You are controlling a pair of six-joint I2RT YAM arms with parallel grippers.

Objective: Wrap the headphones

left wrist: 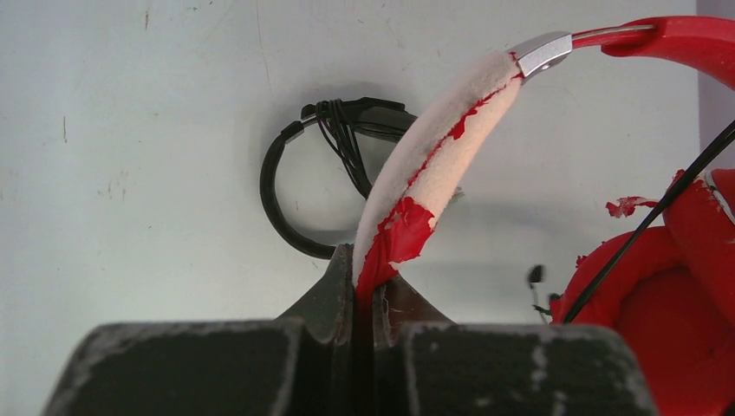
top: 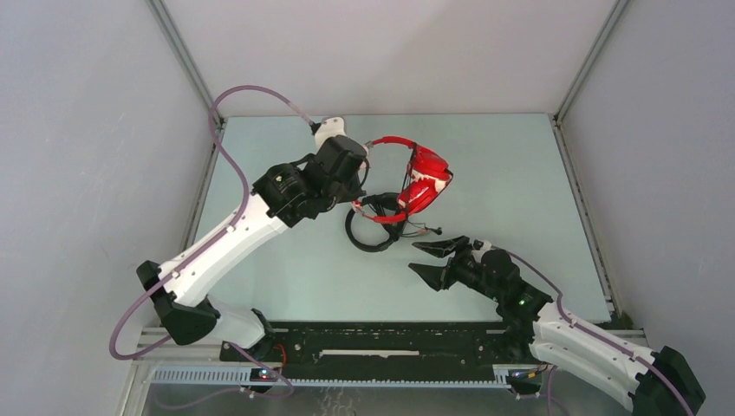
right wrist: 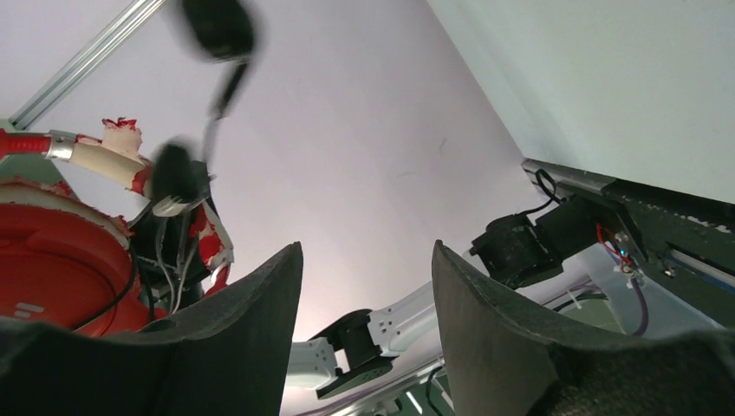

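Observation:
The red headphones (top: 423, 180) are held up off the table, earcups to the right. My left gripper (top: 362, 201) is shut on the worn, peeling padding of the headband (left wrist: 433, 156), the jaws pinching it at its lower end (left wrist: 368, 282). One red earcup (left wrist: 659, 329) hangs to the right, with the thin dark cable (left wrist: 667, 204) running across it. My right gripper (top: 413, 258) is open and empty, just below and right of the headphones, near the cable's loose end (top: 431, 231). In the right wrist view the open gripper (right wrist: 366, 251) points past an earcup (right wrist: 52, 251) and the blurred cable plug (right wrist: 217, 26).
A black ring-shaped band with dark wire wound on it (top: 368, 236) lies on the table under the headphones; it also shows in the left wrist view (left wrist: 276, 195). Grey walls close in the table on the left, back and right.

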